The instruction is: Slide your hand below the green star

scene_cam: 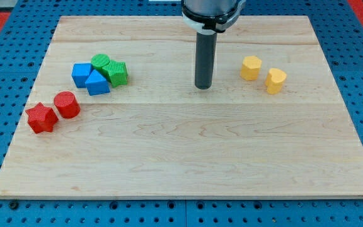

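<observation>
The green star (116, 72) sits at the upper left of the wooden board (188, 157), touching a green cylinder (101, 62) to its upper left and a blue block (97, 82) to its lower left. My tip (203, 86) rests on the board well to the right of the green star, roughly level with it and a little lower. It touches no block.
Another blue block (80, 74) sits left of the cluster. A red cylinder (67, 104) and a red star (41, 118) lie at the left edge. A yellow hexagon (251, 67) and a yellow heart (275, 80) lie right of my tip.
</observation>
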Controlling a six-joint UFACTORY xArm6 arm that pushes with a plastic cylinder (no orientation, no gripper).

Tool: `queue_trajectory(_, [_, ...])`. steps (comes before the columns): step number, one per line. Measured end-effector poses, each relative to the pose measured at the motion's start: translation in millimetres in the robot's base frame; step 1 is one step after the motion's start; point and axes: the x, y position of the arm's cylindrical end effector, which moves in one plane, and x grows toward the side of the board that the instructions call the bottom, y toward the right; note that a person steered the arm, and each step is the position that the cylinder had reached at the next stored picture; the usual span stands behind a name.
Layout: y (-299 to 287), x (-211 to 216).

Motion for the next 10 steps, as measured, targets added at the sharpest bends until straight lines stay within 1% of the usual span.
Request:
queue_trajectory(3, [-14.3,0.0])
queue_trajectory(8, [-20.5,3.5])
queue_trajectory(9, [-57.6,38.4])
queue_trajectory(10, [-58.4,61.0])
